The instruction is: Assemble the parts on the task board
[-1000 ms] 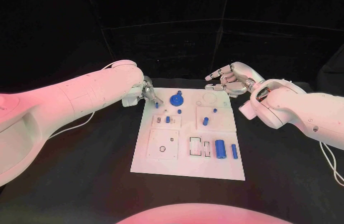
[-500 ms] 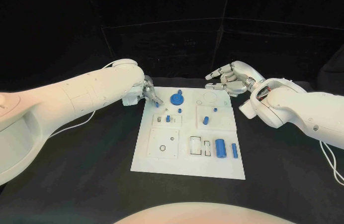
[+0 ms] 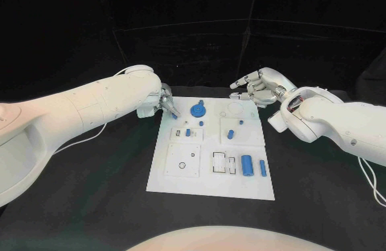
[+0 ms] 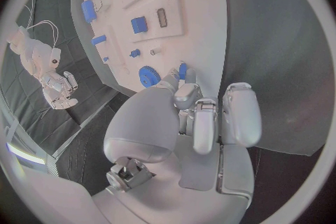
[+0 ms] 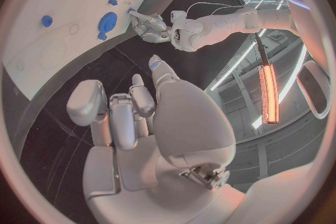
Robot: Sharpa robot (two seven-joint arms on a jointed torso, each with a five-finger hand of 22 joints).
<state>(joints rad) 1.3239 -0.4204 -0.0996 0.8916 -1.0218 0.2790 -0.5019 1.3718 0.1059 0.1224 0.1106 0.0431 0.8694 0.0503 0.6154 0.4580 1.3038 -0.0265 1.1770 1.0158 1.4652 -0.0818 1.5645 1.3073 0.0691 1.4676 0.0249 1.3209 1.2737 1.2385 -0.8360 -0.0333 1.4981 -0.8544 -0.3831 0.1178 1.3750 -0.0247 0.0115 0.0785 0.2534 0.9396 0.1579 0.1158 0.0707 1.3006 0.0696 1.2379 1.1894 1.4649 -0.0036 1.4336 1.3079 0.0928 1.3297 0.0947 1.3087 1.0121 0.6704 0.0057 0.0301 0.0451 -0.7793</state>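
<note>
Clearly the step turns on the small blue peg [image 3: 174,115] pinched in the left hand [image 3: 164,104] at the board's [image 3: 211,189] far left corner, just beside the blue gear [image 3: 198,111]. To seat it well, I'd judge – keep the peg upright, line it up over its hole before lowering, and loosen the pinch only once it stands. The right hand [image 3: 259,90] hovers off the far right corner, fingers loosely curled, holding nothing

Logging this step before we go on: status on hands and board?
Left hand pinches a small blue peg at the white task board's far left corner. Right hand holds nothing, fingers curled, off the far right corner. Nothing in the way.
</note>
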